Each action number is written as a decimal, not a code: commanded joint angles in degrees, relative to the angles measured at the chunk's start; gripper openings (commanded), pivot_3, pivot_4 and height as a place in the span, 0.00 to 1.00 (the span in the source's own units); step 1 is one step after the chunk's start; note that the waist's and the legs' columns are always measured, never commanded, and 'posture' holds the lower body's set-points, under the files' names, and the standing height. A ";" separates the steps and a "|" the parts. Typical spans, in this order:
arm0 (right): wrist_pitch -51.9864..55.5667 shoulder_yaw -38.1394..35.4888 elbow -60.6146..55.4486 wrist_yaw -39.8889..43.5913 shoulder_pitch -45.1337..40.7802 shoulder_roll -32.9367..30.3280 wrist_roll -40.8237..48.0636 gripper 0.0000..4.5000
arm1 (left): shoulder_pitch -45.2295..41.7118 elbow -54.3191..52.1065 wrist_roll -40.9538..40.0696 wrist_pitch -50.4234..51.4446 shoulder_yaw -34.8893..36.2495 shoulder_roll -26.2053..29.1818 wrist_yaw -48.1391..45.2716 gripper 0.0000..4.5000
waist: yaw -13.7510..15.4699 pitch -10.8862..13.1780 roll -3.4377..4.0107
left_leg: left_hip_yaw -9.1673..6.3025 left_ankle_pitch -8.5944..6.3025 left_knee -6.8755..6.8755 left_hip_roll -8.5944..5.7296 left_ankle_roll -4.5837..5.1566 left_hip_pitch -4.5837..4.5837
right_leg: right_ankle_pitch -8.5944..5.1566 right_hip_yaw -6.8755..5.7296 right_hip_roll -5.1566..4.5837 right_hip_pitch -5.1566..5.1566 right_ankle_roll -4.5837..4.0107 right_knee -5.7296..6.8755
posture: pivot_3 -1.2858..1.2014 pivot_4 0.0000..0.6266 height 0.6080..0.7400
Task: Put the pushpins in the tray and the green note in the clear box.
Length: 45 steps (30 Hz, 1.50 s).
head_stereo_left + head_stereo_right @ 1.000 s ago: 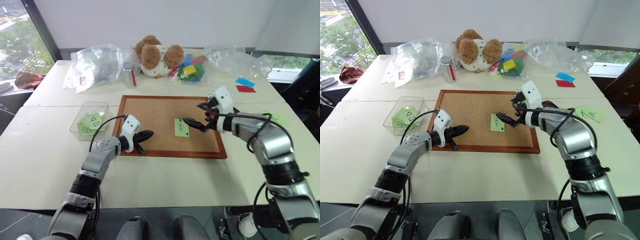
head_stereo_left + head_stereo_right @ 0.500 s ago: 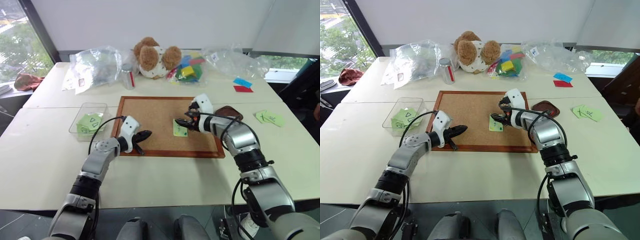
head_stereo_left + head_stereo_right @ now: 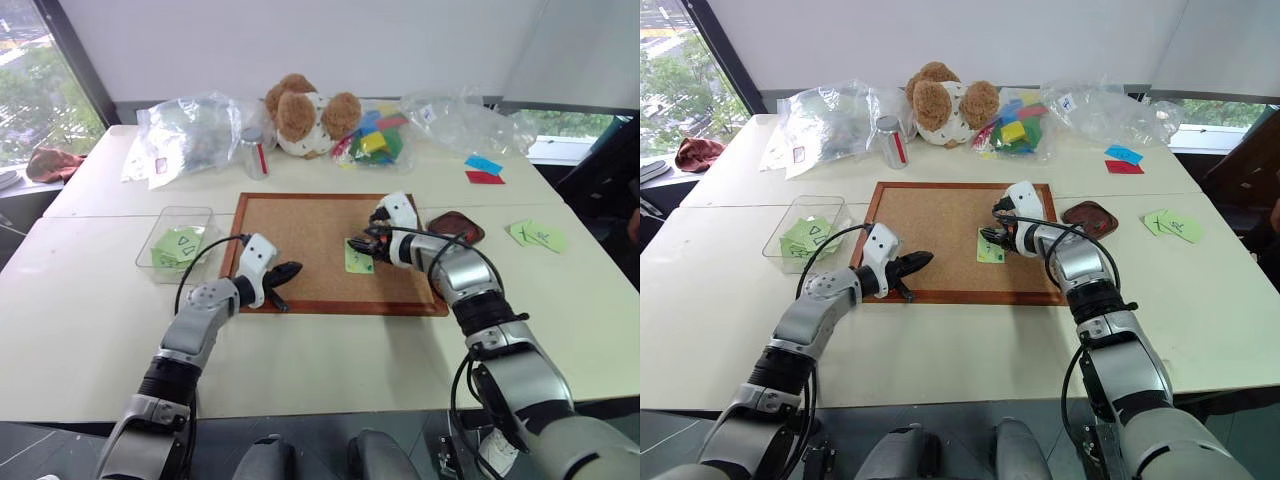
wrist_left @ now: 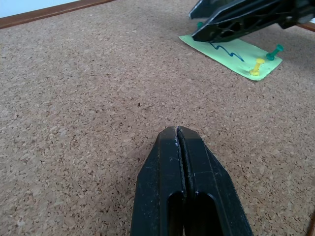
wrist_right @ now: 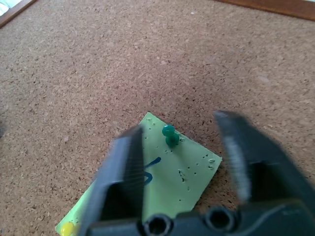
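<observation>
The green note (image 3: 359, 256) lies flat on the corkboard (image 3: 300, 235), right of centre in the left eye view, pinned by pushpins: a green pushpin (image 5: 170, 135) at one corner, and a yellow pushpin (image 4: 256, 66) and another green pushpin (image 4: 274, 50) along its other end. The right gripper (image 5: 182, 160) hovers over the note with its jaws apart and nothing between them, the green pin just ahead of the gap. The tray (image 3: 455, 227) sits just off the board's right edge. The clear box (image 3: 178, 242), at centre left of the frame, holds triangle-marked green notes (image 3: 176, 247). The left gripper (image 4: 180, 147) is clenched shut and empty, over bare cork near the board's lower left corner.
</observation>
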 commanded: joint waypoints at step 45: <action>-12.13 -16.02 28.04 -6.08 -9.80 -14.46 -2.46 0.06 | 2.57 2.37 1.89 0.77 -1.49 0.95 -0.50 0.00 | 0.03 -0.12 0.21 | 0.17 -0.06 -0.09 0.02 0.11 0.07 | -0.01 0.15 -0.01 0.05 -0.01 -0.06 | 0.52 0.24 1.00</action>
